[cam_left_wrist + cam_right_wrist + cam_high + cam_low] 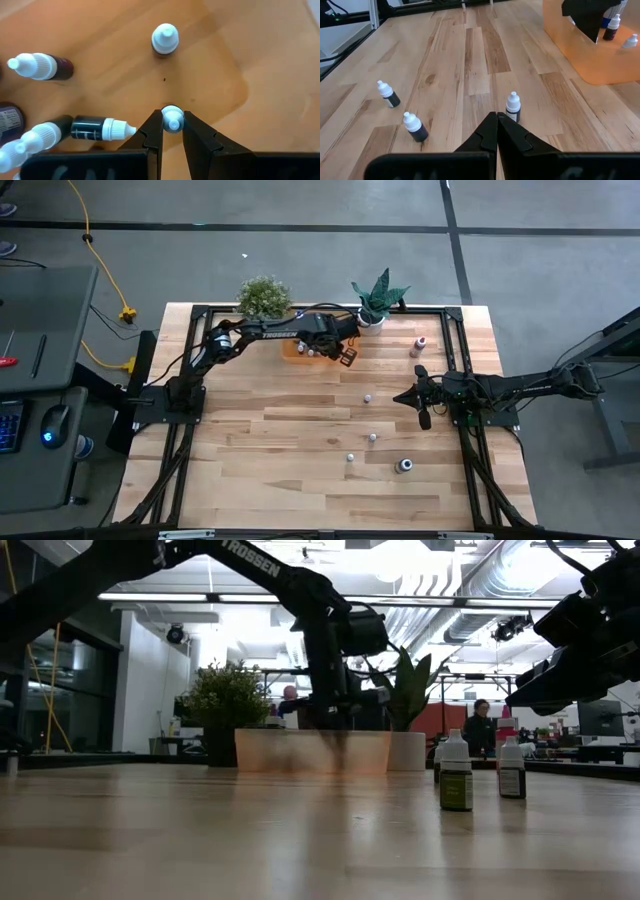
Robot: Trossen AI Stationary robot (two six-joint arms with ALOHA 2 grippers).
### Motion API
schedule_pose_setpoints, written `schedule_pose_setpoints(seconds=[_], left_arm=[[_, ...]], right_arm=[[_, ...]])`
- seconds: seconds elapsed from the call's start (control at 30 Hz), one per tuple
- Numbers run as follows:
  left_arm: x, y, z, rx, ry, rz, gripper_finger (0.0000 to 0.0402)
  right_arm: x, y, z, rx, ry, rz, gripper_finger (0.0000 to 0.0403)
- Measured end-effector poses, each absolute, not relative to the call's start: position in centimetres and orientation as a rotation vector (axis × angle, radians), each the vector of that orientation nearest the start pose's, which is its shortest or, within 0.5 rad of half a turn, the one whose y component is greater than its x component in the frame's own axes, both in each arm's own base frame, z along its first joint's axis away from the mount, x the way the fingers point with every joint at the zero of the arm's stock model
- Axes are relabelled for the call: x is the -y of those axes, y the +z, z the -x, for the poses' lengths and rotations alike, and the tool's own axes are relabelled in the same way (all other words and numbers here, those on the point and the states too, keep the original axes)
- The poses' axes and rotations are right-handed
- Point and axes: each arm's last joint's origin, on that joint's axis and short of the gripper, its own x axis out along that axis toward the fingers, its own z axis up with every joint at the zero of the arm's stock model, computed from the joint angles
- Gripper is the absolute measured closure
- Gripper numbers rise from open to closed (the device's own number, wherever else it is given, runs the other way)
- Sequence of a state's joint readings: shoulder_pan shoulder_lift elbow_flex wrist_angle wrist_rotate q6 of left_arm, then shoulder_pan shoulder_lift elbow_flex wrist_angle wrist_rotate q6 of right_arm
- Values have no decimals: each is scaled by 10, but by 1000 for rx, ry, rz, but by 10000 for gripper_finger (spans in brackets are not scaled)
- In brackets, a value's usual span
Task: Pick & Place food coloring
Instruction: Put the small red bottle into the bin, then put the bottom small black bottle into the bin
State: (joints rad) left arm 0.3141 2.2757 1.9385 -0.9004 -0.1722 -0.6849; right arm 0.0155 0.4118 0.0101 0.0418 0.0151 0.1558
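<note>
We see the left gripper [172, 125] clamped on the ribbed white cap of a small bottle [172, 119] inside the translucent orange tray [220, 60]. Beside it lie 3 dark-bodied bottles [92, 128]. The right gripper [497, 131] hovers pinched closed above the pale wooden table [470, 60].

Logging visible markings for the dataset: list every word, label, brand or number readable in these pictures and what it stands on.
"TROSSEN": white letters on the left arm, clearest in the low view, also faintly legible from above.
Labels on the two standing bottles in the low view: too blurred to read.
Label on the dark bottle at the left wrist view's edge: print too small to read.
Nothing else legible.
</note>
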Motion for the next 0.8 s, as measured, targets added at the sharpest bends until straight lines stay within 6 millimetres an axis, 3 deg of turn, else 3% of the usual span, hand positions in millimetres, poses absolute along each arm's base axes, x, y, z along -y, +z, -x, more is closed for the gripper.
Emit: schedule_pose_setpoints(seconds=[0.27,0.57,0.8], left_arm=[[-151,189,-450,-1043,832,670,347],[-152,189,-449,-1045,836,668,269],[-152,190,-450,-1038,828,658,234]], right_arm=[[-1,134,-118,-360,-28,-149,402],[-1,134,-118,-360,-28,-149,402],[-1,134,-118,-360,-28,-149,402]])
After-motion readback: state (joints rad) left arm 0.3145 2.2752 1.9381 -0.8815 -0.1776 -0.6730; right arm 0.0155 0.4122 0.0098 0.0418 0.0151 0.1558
